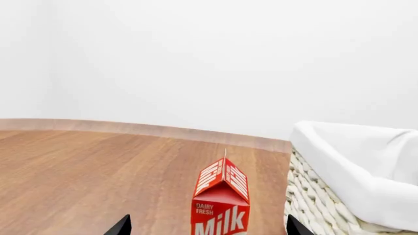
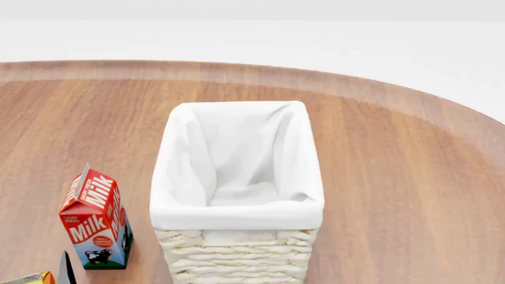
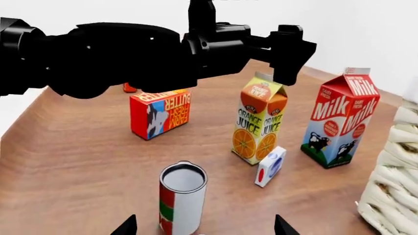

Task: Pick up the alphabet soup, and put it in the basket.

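Wooden table (image 2: 410,177) holds a milk carton and other items beside the basket (image 2: 236,213).

Matte black all over, no markings or colour accents visible. In the right wrist view, left arm (image 3: 130,54) built of bulky rounded segments joined to blockier angular housings, with a narrow upright post above and a squared end piece. Tool fingertips (image 3: 124,226) only as small black pointed wedges at the frame edge in both wrist views. Cables and screws too dark to discern.
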Controlling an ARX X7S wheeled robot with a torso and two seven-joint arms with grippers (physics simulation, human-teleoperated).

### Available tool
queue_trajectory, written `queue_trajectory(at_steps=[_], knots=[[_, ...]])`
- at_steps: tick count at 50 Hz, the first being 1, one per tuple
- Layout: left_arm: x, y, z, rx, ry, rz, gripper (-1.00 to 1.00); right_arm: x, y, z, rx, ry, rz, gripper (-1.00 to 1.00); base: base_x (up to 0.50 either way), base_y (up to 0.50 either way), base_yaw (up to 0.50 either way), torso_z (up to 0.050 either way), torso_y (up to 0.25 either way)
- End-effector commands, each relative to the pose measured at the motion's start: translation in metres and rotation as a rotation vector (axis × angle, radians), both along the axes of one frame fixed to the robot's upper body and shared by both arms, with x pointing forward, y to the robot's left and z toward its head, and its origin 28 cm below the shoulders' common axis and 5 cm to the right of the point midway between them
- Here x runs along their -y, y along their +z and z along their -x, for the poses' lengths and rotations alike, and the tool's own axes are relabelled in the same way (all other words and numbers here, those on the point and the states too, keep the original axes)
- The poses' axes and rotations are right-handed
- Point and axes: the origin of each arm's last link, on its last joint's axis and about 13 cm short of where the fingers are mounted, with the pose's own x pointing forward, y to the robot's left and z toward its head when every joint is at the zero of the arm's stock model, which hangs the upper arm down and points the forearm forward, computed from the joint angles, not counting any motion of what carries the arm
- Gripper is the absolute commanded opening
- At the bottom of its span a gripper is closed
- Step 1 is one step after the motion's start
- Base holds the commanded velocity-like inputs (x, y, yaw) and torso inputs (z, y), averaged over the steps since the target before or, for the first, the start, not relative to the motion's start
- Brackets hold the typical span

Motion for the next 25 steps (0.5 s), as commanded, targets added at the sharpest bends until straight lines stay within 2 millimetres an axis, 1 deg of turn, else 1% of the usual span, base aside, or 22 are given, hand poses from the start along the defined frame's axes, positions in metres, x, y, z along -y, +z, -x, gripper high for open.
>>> queue_trajectory(at_steps=[1,25], knots=[[0.0,-0.0002,-0.0001,0.0,-0.001,0.0,1.0,-0.0022,-0.0055,-0.0017,0.003,-0.012,0.046,1.0,0.0,0.0,0.0,0.0,0.0],[0.0006,-0.0003,-0.0005,0.001,-0.005,-0.002,1.0,-0.0044,-0.0117,-0.0019,0.003,-0.005,0.098,1.0,0.0,0.0,0.0,0.0,0.0]])
